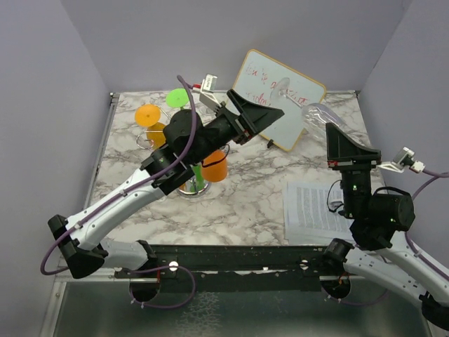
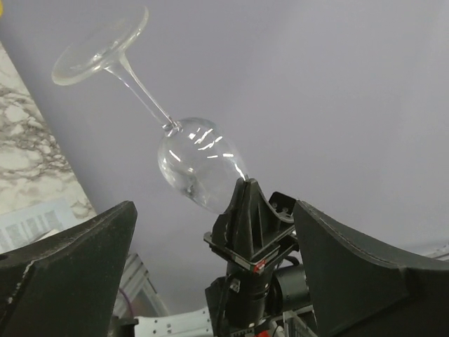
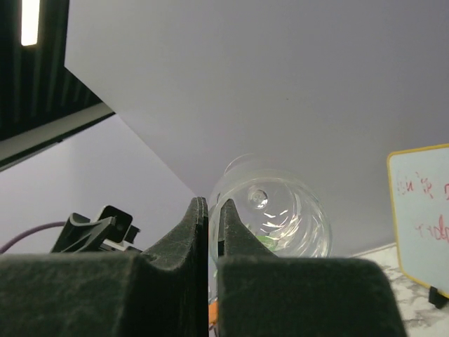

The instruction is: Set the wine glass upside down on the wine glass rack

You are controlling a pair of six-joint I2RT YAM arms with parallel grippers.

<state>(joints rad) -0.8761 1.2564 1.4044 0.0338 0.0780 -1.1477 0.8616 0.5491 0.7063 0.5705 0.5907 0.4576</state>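
Hanging in the air above the table (image 1: 245, 189), the wine glass (image 1: 309, 109) is kept by the right gripper (image 3: 212, 209), whose two fingers (image 3: 189, 239) are pressed together on the rim, one pad inside the bowl and one outside, with only the thin glass wall between them. The long axis of the glass is tilted: the mouth is at the fingertips of this gripper, and the stem goes away from them, upward and to the left side, so that the round foot is the farthest part from the fingers. In the left wrist view the foot is high and the bowl is low, so the glass is turned over only in part, not straight. The left gripper (image 1: 263, 114) is just beside the foot, with its fingers spread wide and nothing between them; they point toward the glass but do not touch it. Behind the glass, beyond both sets of fingertips, a whiteboard (image 1: 295, 123) with red writing leans. A printed sheet (image 1: 312, 207) lies on the table below the right fingers. The wine glass rack (image 1: 189, 188) stands well apart to the left, behind the left fingers, and the left arm (image 1: 140, 186) passes over it and hides part of it. On the rack hang an orange glass (image 1: 147, 116), a green glass (image 1: 177, 97) and an orange cup (image 1: 215, 166).
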